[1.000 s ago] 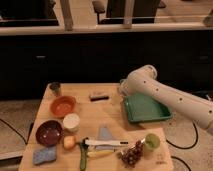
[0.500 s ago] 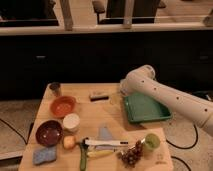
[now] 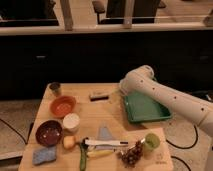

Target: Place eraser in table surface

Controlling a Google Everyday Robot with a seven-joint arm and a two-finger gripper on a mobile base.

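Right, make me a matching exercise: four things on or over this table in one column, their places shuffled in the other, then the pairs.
1. eraser
2. claw
3. white cup
4. blue-grey pad

A. near corner of the table surface, on the picture's left
B. at the far left corner of the green tray
C. just in front of the orange bowl
D. lying at the far middle of the table surface, apart from the claw

Pairs: 1-D, 2-B, 3-C, 4-A

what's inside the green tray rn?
Nothing visible on the part of the green tray floor that shows. The arm's gripper covers its far-left corner, so that part is hidden. The end effector sits open at that corner, apart from the eraser on the table surface.
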